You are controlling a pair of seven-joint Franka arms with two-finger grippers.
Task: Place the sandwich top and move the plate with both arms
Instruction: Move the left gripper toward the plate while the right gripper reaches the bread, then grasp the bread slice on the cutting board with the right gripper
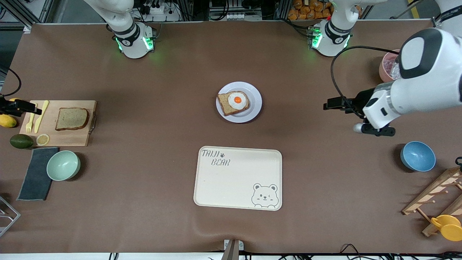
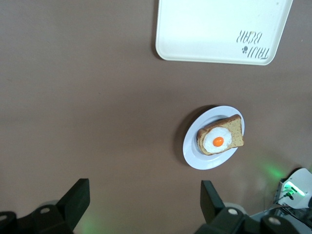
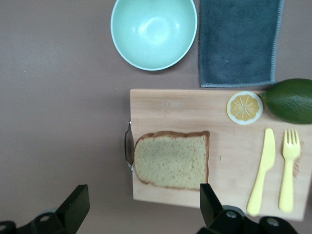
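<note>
The sandwich top (image 1: 72, 118), a plain brown slice, lies on a wooden cutting board (image 1: 68, 136) toward the right arm's end; it also shows in the right wrist view (image 3: 171, 159). The pale plate (image 1: 253, 109) sits mid-table and bears a slice with a fried egg (image 1: 233, 103); the left wrist view shows the plate (image 2: 194, 152) too. My right gripper (image 1: 21, 106) (image 3: 144, 209) is open and empty, up over the board's edge. My left gripper (image 1: 334, 104) (image 2: 145, 204) is open and empty, over bare table toward the left arm's end, apart from the plate.
The cream bear tray (image 1: 234, 180) lies nearer the camera than the plate. A yellow knife (image 1: 41, 115), a fork and a lemon slice (image 1: 42, 139) lie on the board; an avocado (image 1: 21, 141), a mint bowl (image 1: 63, 165) and a grey cloth (image 1: 36, 173) are beside it. A blue bowl (image 1: 417, 156), a pink cup (image 1: 387, 68) and a wooden rack (image 1: 436, 195) stand at the left arm's end.
</note>
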